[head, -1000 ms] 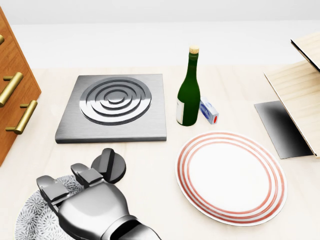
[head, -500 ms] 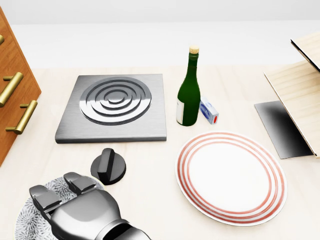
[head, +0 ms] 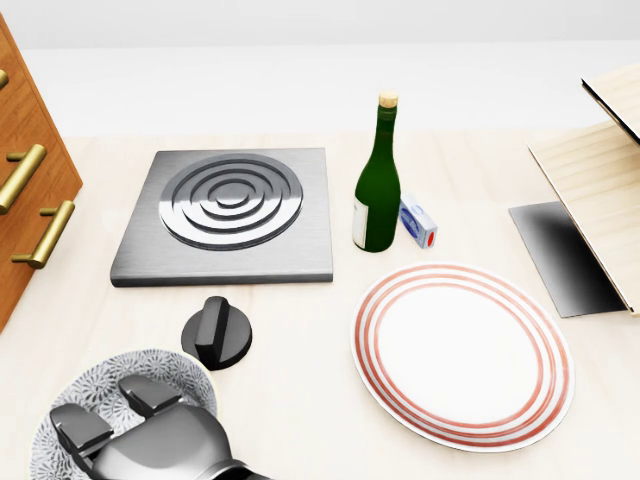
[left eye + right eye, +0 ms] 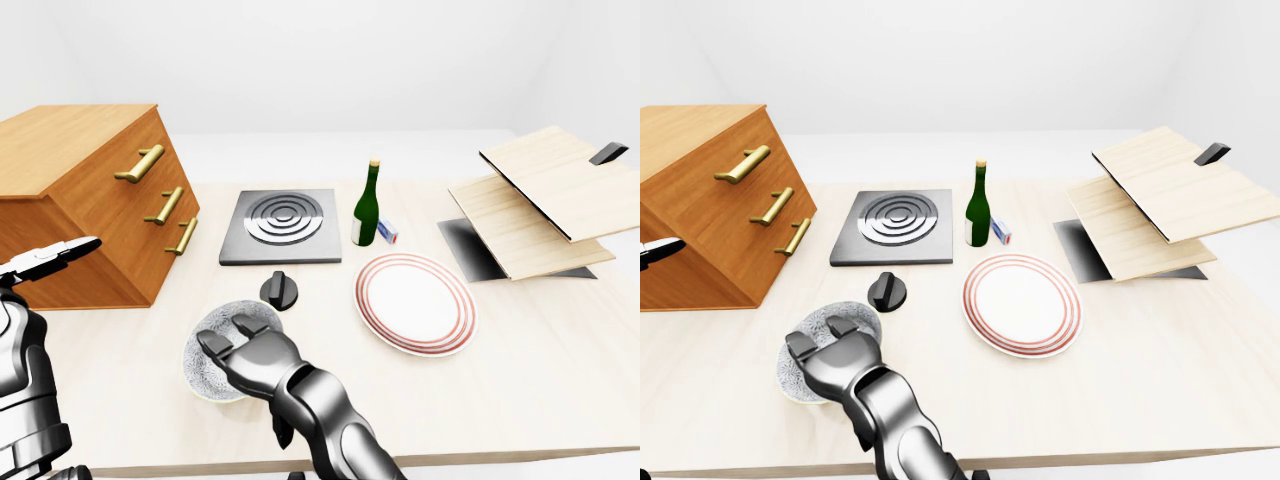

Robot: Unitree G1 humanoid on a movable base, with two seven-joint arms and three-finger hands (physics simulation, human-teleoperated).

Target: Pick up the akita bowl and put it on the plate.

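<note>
I am at the grasping step. My right hand [image 4: 252, 355], fingers loosely spread, hovers over the akita bowl [image 3: 178, 368], which sits well left of the plate [image 3: 462, 352]. Next I should close on its rim.

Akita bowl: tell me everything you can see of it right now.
The akita bowl is shallow and round, white with a fine dark speckled pattern inside, and looks ceramic. It sits upright on the pale wooden table, at the head view's bottom left, just below the black knob and left of the plate, apart from both. The right hand covers its lower part, with open fingers reaching over the inside. Whether they touch it cannot be told.
</note>
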